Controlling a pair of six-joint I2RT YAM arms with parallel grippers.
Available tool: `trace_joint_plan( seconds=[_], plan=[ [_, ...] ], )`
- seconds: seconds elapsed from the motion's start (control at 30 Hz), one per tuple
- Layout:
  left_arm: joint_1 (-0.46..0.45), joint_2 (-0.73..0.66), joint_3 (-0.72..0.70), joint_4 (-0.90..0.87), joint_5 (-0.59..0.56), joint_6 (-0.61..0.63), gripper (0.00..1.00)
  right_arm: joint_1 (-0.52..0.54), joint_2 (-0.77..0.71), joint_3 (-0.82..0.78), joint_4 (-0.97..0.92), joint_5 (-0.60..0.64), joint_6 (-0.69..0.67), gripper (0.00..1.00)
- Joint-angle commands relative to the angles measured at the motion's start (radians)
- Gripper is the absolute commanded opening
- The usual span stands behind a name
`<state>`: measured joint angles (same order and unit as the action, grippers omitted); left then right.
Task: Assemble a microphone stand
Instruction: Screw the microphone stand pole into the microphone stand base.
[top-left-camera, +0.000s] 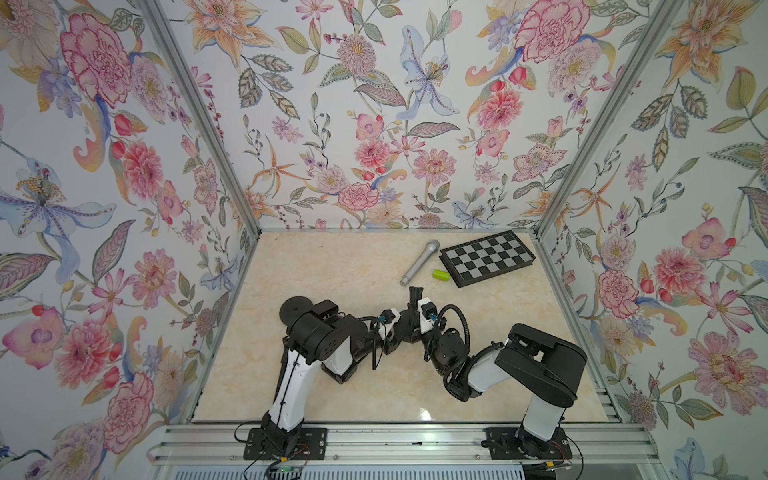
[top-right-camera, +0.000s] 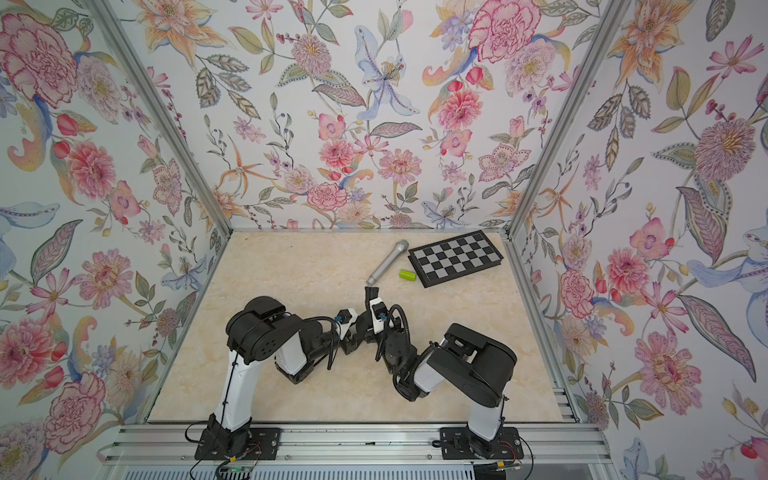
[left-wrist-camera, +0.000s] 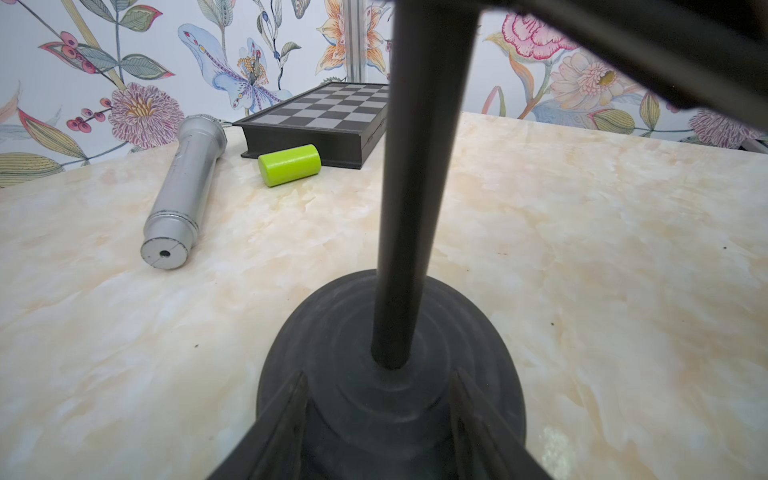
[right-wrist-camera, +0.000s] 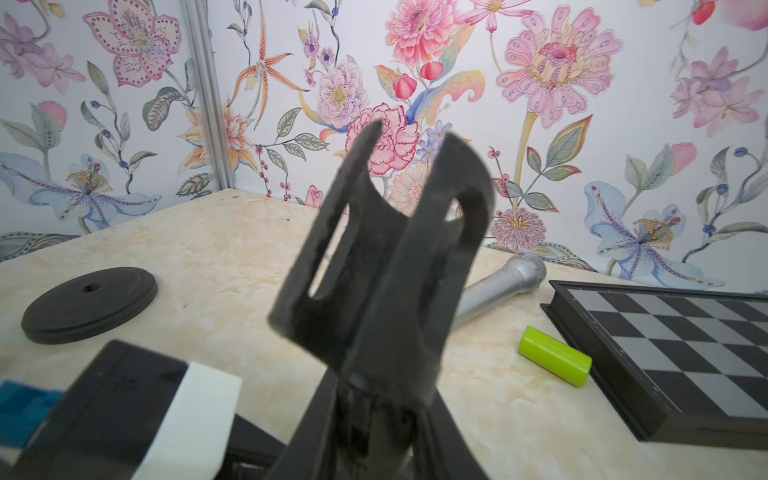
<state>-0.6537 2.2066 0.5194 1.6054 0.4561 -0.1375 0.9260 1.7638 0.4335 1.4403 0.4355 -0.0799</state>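
The left gripper is part open over the stand base, pole rising just ahead. The right gripper flanks the pole below the microphone clip, grip unclear.

Left arm, right arm wrist-to-wrist

Counter: pale cream, marbled, glossy.
Microphone: silver, on its side near the back.
Green cylinder: on its side, between microphone and chessboard.
Chessboard: black case, flat, back right corner.
Holed disc: black, flat, on the left side.
Stand base: black, round, ridged, flat near the middle.
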Motion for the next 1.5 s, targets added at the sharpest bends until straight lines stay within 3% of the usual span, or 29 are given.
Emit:
trace_joint_plan(
  seconds=[0.0,0.13,0.33,0.43,0.53,0.8,0.9,1.0,1.07,1.2,1.27,1.33,1.47],
  plan=[
    [-0.002,0.047,-0.017,0.109,-0.023,0.04,0.55,-0.128,-0.097,-0.043,-0.157,-0.417,0.03,0.51],
    [-0.009,0.056,-0.025,0.133,-0.023,0.033,0.56,-0.248,-0.171,-0.07,-0.191,-0.76,-0.016,0.7],
    [-0.009,0.047,-0.015,0.112,-0.016,0.035,0.56,-0.383,-0.219,0.026,-0.406,-1.041,-0.097,0.71],
    [-0.011,0.062,-0.014,0.134,-0.012,0.031,0.55,-0.432,-0.167,0.094,-0.434,-1.151,-0.089,0.66],
    [-0.01,0.047,-0.007,0.099,-0.01,0.047,0.56,-0.451,-0.116,0.145,-0.434,-1.18,-0.063,0.59],
    [-0.005,0.047,0.005,0.076,0.001,0.044,0.56,-0.451,-0.051,0.199,-0.432,-1.154,-0.021,0.25],
    [-0.012,0.054,-0.01,0.11,-0.003,0.041,0.56,-0.445,-0.06,0.168,-0.369,-1.084,0.012,0.2],
    [-0.004,0.049,0.005,0.081,0.001,0.044,0.56,-0.405,-0.087,0.095,-0.286,-0.915,0.028,0.11],
    [-0.005,0.045,-0.005,0.08,-0.01,0.038,0.55,-0.339,-0.093,0.044,-0.233,-0.683,0.046,0.0],
    [-0.008,0.057,-0.002,0.1,-0.023,0.034,0.56,-0.07,-0.036,0.016,-0.168,0.097,0.132,0.0],
    [-0.003,0.043,0.008,0.064,-0.021,0.035,0.55,0.034,0.019,0.04,-0.138,0.332,0.161,0.0],
    [-0.008,0.039,-0.006,0.076,-0.035,0.027,0.55,0.097,0.077,0.064,-0.095,0.447,0.2,0.0],
    [-0.014,0.041,-0.006,0.077,-0.038,0.046,0.55,0.119,0.113,0.068,-0.059,0.398,0.195,0.0]
  ],
)
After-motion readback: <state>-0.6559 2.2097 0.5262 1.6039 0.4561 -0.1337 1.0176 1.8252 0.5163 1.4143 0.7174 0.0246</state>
